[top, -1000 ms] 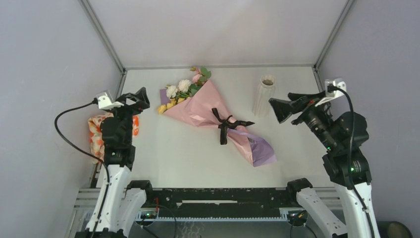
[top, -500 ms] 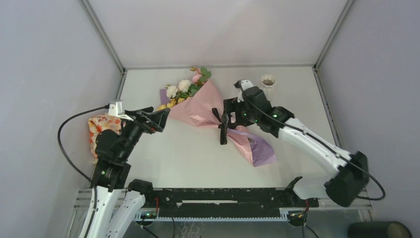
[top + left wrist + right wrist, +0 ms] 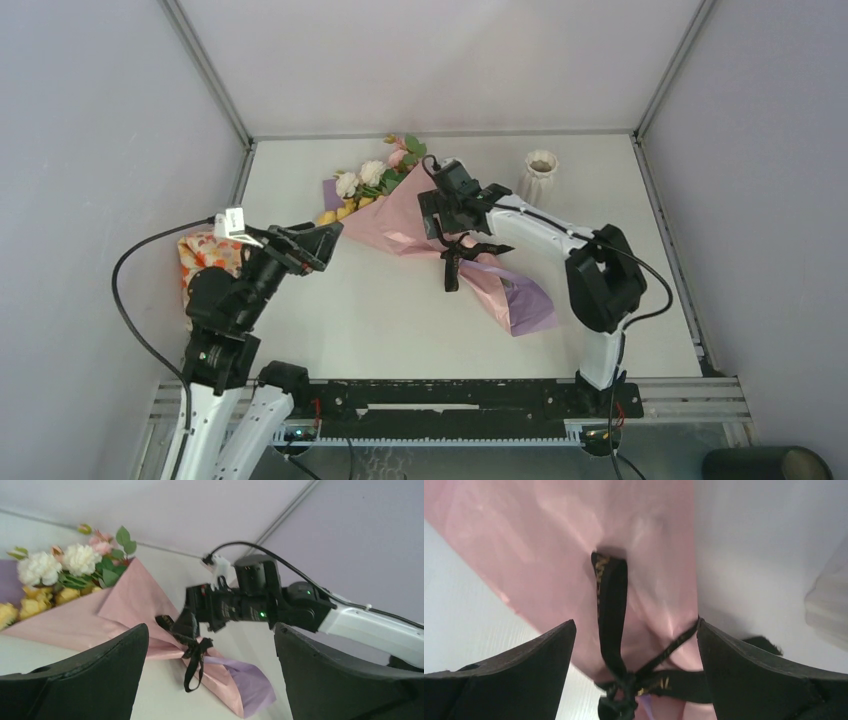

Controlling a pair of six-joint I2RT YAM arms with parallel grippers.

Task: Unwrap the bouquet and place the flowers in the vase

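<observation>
Plainly, the bouquet (image 3: 405,225) lay flat on the white table (image 3: 350,320), wide end toward the far left and lilac tail toward the near right. The flowers (image 3: 370,178), cream, pink and yellow, poked out of the wide end among green leaves, all inside the pink paper. A black ribbon (image 3: 455,255) was tied round the narrow waist, its ends trailing over the paper and the table.

The right gripper (image 3: 438,218) hung over the pink paper just beyond the knot, jaws spread wide and gripping nothing. In its wrist view a loop of the ribbon (image 3: 611,605) ran up between the two fingers (image 3: 524,670), touching neither; whether the fingertips rested on the paper could not be told. Gold lettering showed along the ribbon, too blurred to read.

The left gripper (image 3: 318,240) was likewise wide apart and empty, held near the yellow blooms and aimed across the bouquet (image 3: 120,625) toward the other arm.

The vase (image 3: 538,178) stood upright at the far right, apart from the bouquet, its mouth bare. An orange floral cloth (image 3: 200,260) sat at the table's left edge.
</observation>
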